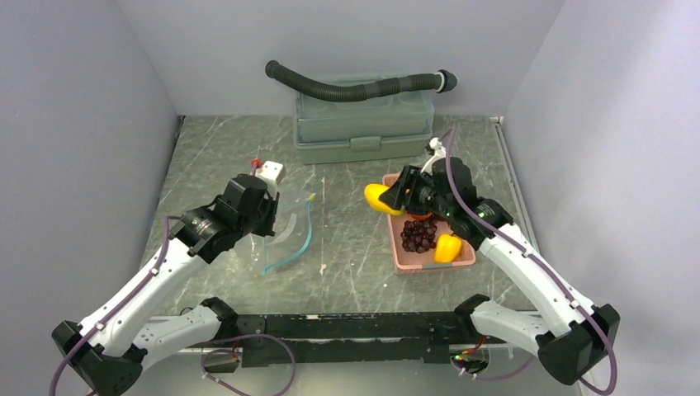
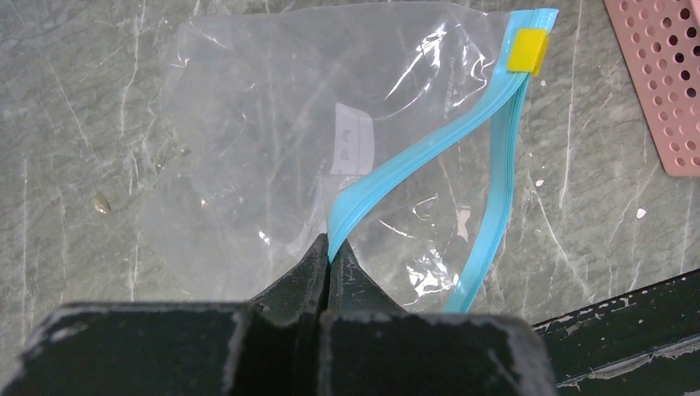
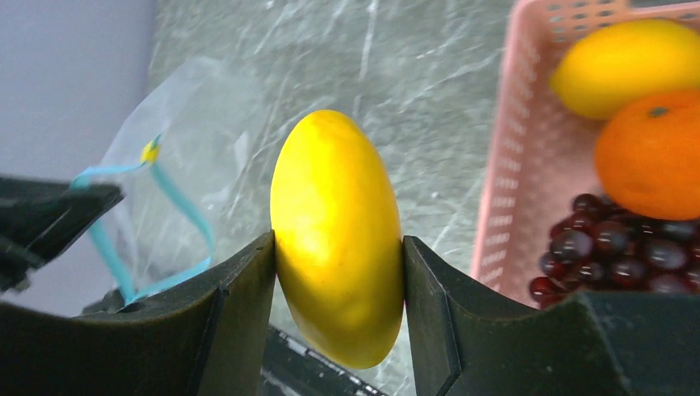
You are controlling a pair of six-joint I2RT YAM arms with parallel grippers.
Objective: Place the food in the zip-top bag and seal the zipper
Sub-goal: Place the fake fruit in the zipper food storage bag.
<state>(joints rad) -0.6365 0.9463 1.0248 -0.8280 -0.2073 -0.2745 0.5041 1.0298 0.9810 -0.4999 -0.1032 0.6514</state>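
The clear zip-top bag (image 1: 289, 224) (image 2: 264, 124) hangs over the table left of centre, its mouth gaping. My left gripper (image 1: 262, 213) (image 2: 330, 247) is shut on one lip of the teal-blue zipper (image 2: 429, 148) and lifts it; a yellow slider (image 2: 527, 51) sits at the strip's far end. My right gripper (image 1: 398, 194) (image 3: 337, 246) is shut on a yellow mango (image 1: 377, 198) (image 3: 337, 190), held above the table between bag and pink basket (image 1: 402, 257) (image 3: 512, 165). In the basket lie a lemon (image 1: 447, 247) (image 3: 627, 66), an orange ball (image 3: 652, 153) and a grape bunch (image 1: 419, 233) (image 3: 611, 247).
A grey-green lidded box (image 1: 363, 124) stands at the back with a black corrugated hose (image 1: 355, 87) across its top. A small white block (image 1: 270, 172) sits on my left wrist. A black rail (image 1: 347, 326) runs along the near edge. Walls close in on three sides.
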